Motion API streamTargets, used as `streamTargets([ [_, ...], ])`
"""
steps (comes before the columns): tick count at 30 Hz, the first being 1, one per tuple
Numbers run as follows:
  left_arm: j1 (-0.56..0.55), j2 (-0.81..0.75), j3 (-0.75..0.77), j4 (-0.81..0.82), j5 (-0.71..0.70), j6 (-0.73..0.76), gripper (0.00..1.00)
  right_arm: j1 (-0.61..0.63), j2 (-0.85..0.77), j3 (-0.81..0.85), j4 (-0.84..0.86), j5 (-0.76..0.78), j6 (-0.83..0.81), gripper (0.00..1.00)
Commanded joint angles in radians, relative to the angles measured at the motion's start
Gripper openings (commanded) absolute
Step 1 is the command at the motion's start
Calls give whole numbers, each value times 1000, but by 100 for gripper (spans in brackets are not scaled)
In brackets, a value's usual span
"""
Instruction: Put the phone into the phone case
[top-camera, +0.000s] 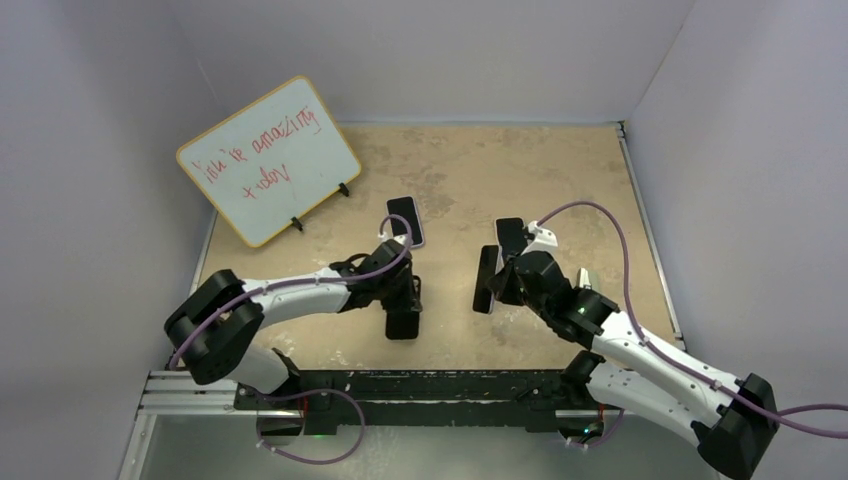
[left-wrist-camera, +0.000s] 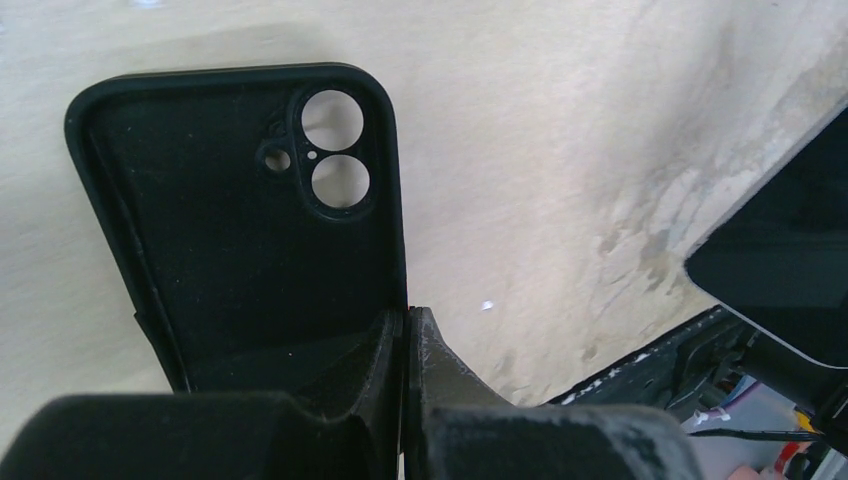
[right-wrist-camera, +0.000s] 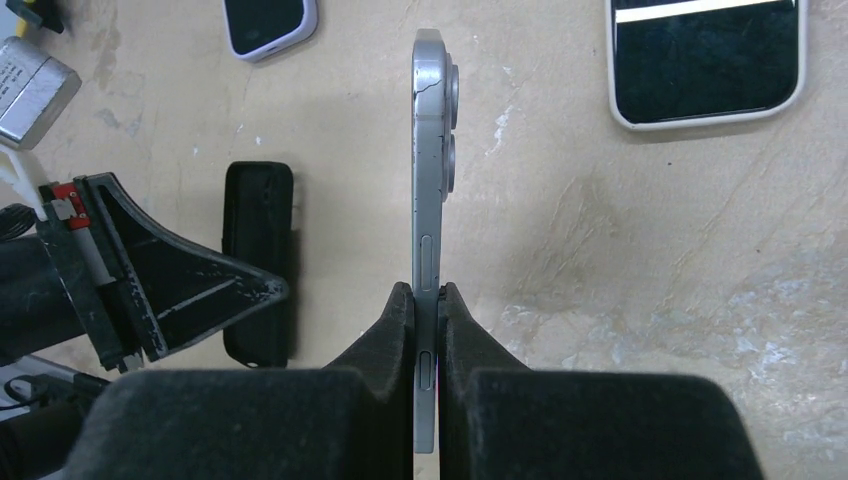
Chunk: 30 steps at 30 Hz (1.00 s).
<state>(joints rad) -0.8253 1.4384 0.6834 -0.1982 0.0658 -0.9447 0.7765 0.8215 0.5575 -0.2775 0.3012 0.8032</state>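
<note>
- The left claw (left-wrist-camera: 407, 335) is clenched on the phone case (left-wrist-camera: 240, 220), pinching one long side wall near the case's lower end.
- In the left wrist view the black case shows its hollow inner face to the camera. Its camera cut-outs sit at the end farthest from the fingers.
- The right claw (right-wrist-camera: 428, 312) is clamped on the phone (right-wrist-camera: 430, 180), with one pad on the screen side and one on the back.
- In the right wrist view the phone is seen edge-on: a silver frame with side buttons. Its camera bumps stick out to the right at the far end.
- From above, the case hangs at the left claw, on the side toward the arm bases. The phone is held tilted at the right claw, near the middle of the worktop (top-camera: 470, 170).
- Phone and case are near each other but apart, with bare worktop showing between them; the phone is not in the case.
- Two more handsets lie flat, screen up, beyond the claws: a lavender-cased phone (right-wrist-camera: 268, 25) and a white-cased phone (right-wrist-camera: 708, 60).
- A whiteboard (top-camera: 268, 160) with red handwriting stands propped at the far left corner.
</note>
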Motion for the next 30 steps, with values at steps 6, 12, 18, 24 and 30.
streamTargets([
  [6,-38,86,111,135,39,5,31,-6,-37,-4,24,19,21,0],
  [12,3,32,189,15,11,111,57,-6,-30,-2,54,-61,40,0],
  [18,211,-101,88,57,196,195,58,-6,-6,-4,154,-158,65,0],
  [24,392,-149,-10,65,362,264,56,-6,75,-46,328,-299,143,0],
  [30,486,-146,-155,268,564,205,53,0,182,-69,483,-379,207,0],
])
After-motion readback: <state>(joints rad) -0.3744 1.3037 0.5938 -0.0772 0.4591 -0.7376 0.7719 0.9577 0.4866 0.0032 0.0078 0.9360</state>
